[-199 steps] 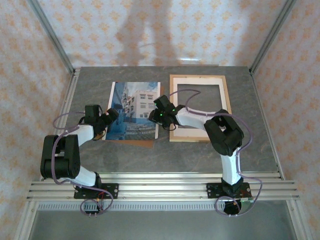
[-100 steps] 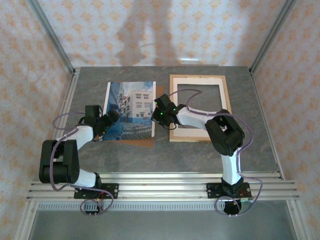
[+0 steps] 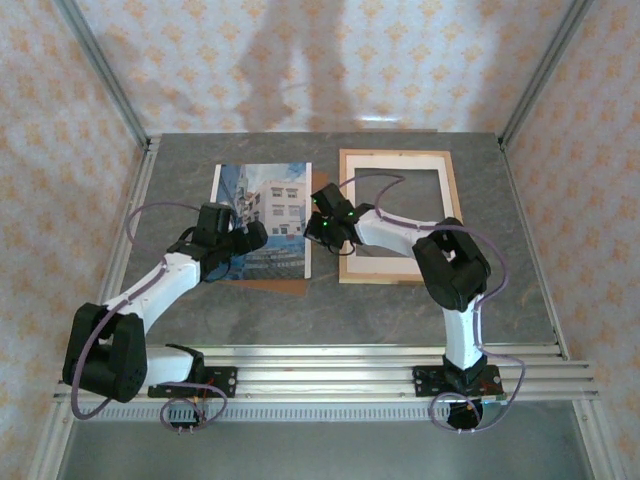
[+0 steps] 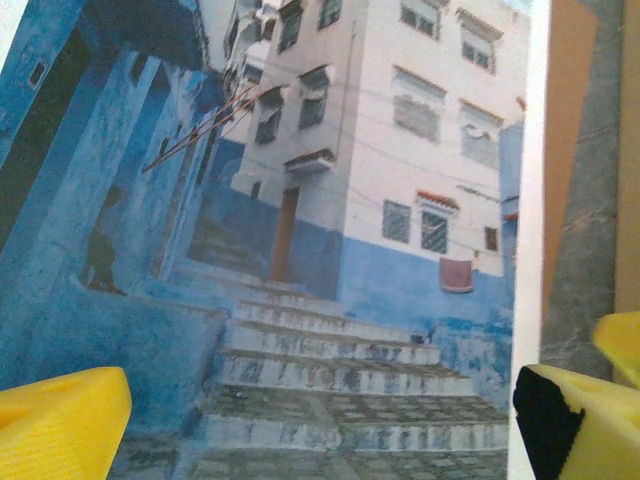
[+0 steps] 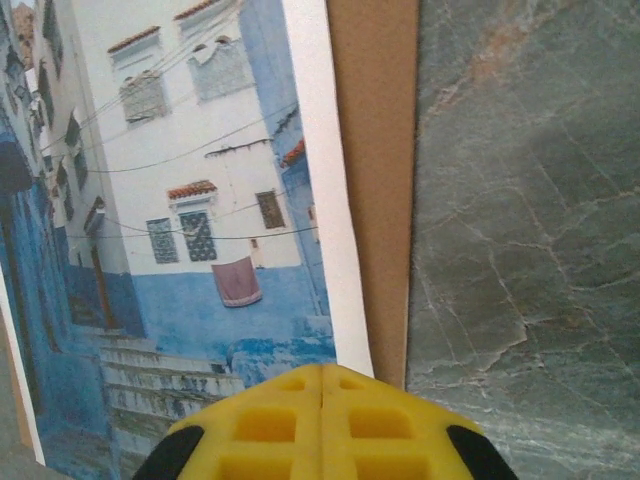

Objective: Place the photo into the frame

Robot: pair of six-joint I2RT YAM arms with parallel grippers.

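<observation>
1. Grey stone-pattern table (image 3: 400,310): photo (image 3: 275,195) lies face up on brown backing board (image 3: 285,285), beside frame (image 3: 450,190), not yet inside.
2. Left tool (image 3: 256,237) hovers wide open over photo, holding nothing.
3. Right tool (image 3: 318,228) closed at photo's right edge, presumably to lift it; grip unconfirmed.

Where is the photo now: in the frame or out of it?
Out. The photo lies face up on the brown backing board, left of the wooden frame, apart from it.

brown backing board (image 5: 370,150), cream mat (image 3: 395,161), grey table (image 3: 400,320)
</observation>
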